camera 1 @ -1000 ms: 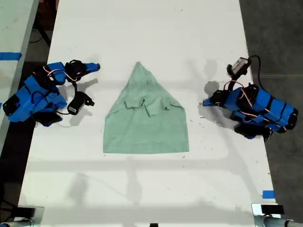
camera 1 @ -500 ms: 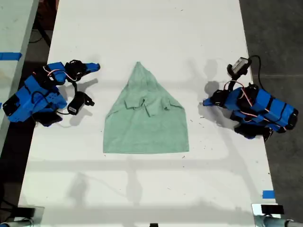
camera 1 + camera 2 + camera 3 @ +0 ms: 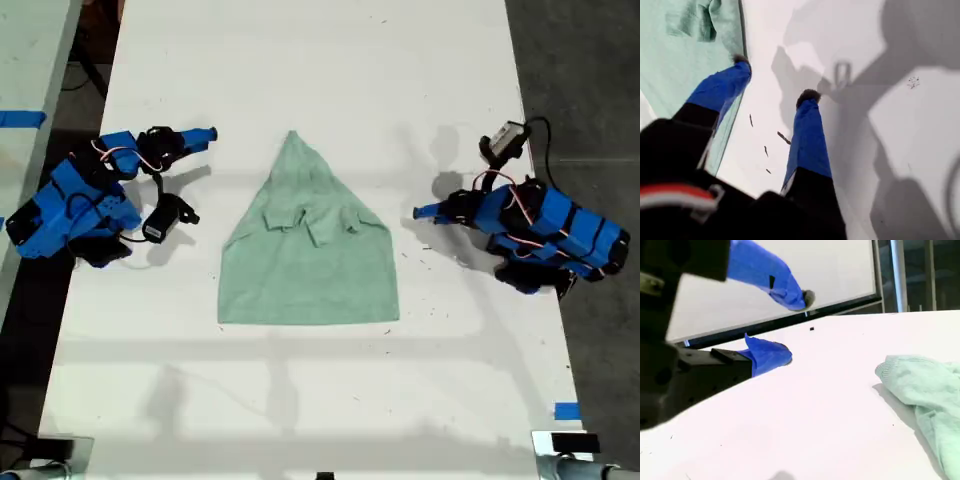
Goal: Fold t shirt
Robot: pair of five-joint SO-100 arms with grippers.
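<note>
T shirt (image 3: 308, 250) mid-table (image 3: 300, 60) (between both arms, touching neither)

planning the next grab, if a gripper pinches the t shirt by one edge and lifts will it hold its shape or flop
Probably flop: the t shirt lies limp on the table with soft creases and folded-in sleeves. It looks thin, so likely light. Pushed, it would probably bunch rather than slide whole.

This looks like a robotics lab or workshop: a long plain white desk (image 3: 300, 60) stands on a dark grey floor (image 3: 590, 80), with strips of blue tape (image 3: 566, 410) marking surfaces and loose black cables (image 3: 545, 135) running off it.
</note>
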